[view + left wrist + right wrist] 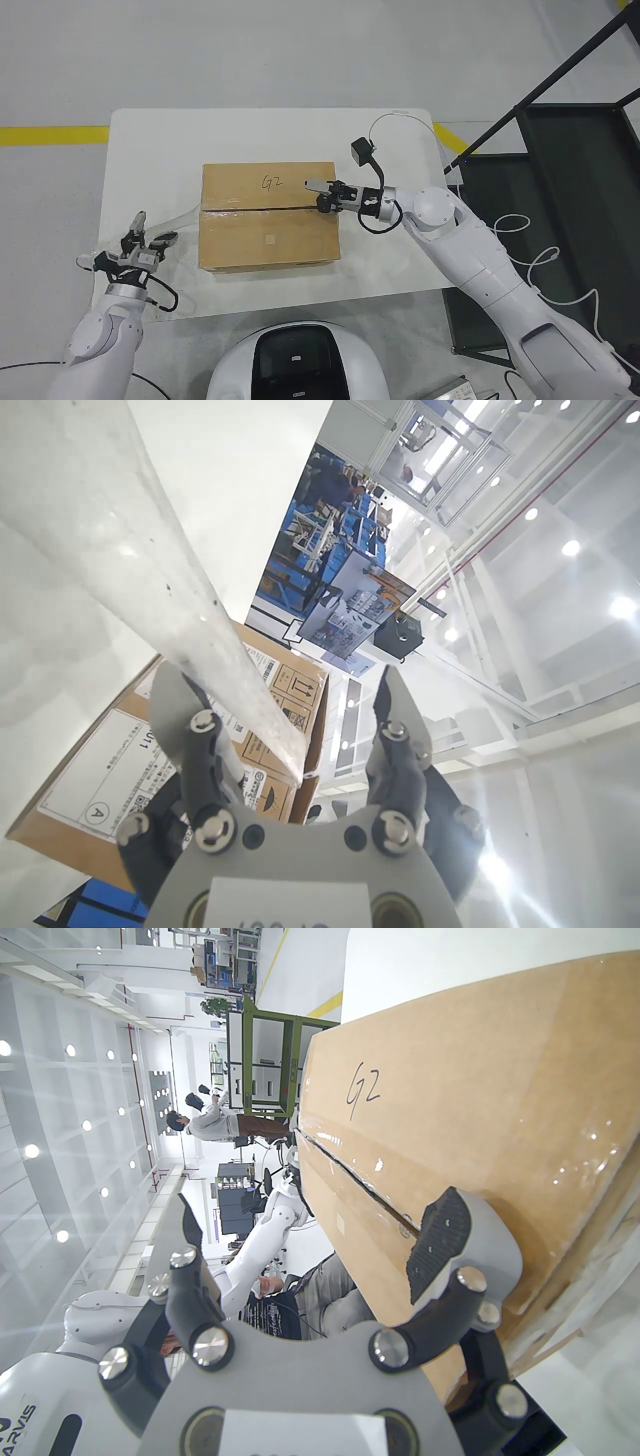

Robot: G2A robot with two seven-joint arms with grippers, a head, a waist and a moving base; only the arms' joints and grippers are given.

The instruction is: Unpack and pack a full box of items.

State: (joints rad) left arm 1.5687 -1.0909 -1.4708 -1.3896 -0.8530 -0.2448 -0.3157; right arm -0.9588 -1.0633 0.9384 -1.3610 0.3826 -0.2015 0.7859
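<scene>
Box (270, 238) top — handwritten "G2"; its side label (102, 777) — a circled "A"

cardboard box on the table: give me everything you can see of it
The cardboard box is brown and rectangular, lying flat in the middle of the white table. Both top flaps are down and meet at a dark lengthwise seam. The far flap carries a handwritten mark. Its left end face has white labels and printed handling symbols. The open right gripper sits at the seam's right end, one finger against the top. A clear tape strip runs from the box's left end to the open left gripper.
</scene>
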